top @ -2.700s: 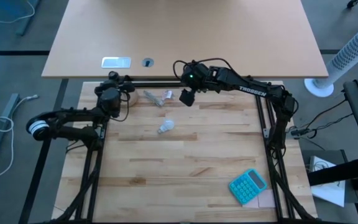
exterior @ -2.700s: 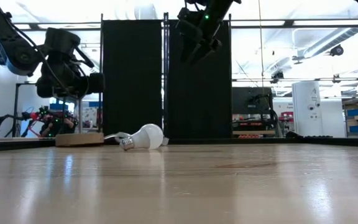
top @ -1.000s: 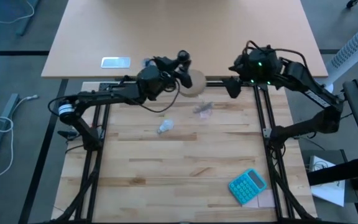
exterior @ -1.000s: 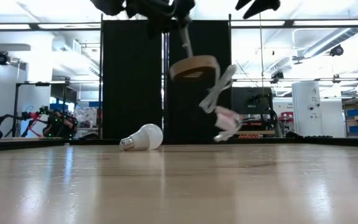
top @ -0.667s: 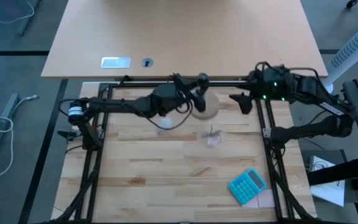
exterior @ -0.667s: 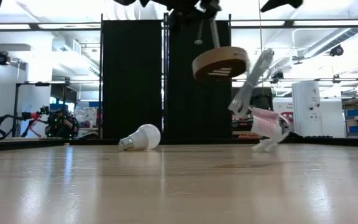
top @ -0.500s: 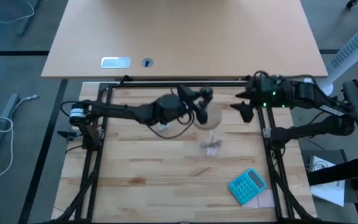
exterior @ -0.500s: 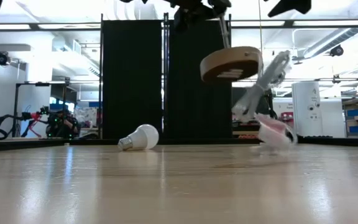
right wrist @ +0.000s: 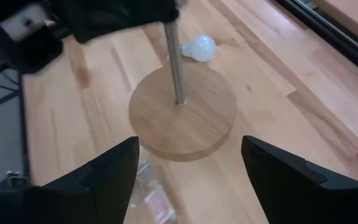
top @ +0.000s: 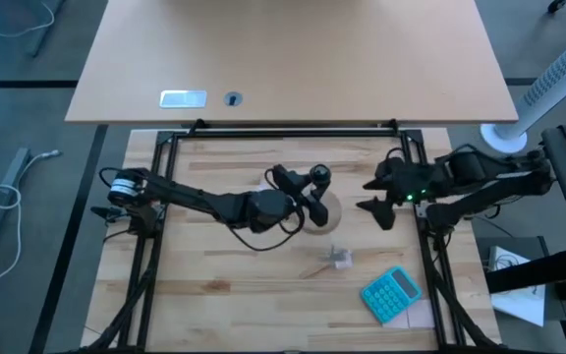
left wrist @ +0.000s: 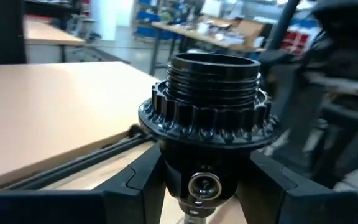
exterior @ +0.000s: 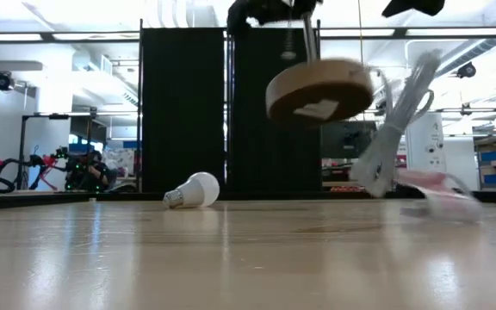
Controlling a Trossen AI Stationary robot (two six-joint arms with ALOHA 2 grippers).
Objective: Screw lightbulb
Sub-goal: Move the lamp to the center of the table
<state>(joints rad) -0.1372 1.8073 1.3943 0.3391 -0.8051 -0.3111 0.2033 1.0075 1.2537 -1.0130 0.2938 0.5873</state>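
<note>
**Steadily does it: park the lamp base upright before going for the bulb**

Still untouched, the lightbulb [exterior: 194, 189] lies on its side on the wooden table [top: 214, 285], left of centre in the low view, screw neck pointing toward the left edge of that frame. In the right wrist view it shows in the upper middle [right wrist: 197, 47], just past the far rim of the wooden disc [right wrist: 184, 112]. From above it is hidden under the left arm.

The left gripper [top: 303, 192], at the centre of the high view, is clenched on the black socket [left wrist: 211, 106], so the disc hangs in the air, tilted, at the end of a thin metal stem [right wrist: 174, 59]. A crumpled clear wrapper with cord [exterior: 412, 129] trails off it toward the lower right of the low view.

The right gripper [top: 381, 197] waits at centre right of the high view, jaws spread and holding nothing, looking down on the disc.

My judgement: the disc should come down flat, socket mouth up and clear of the wrapper, with the grip on the socket kept firm. The right gripper can then take the bulb by its round end, leaving the neck free to meet the threads squarely. A tilted socket risks cross-threading.

A teal calculator [top: 392, 293] sits at lower right, well clear.
</note>
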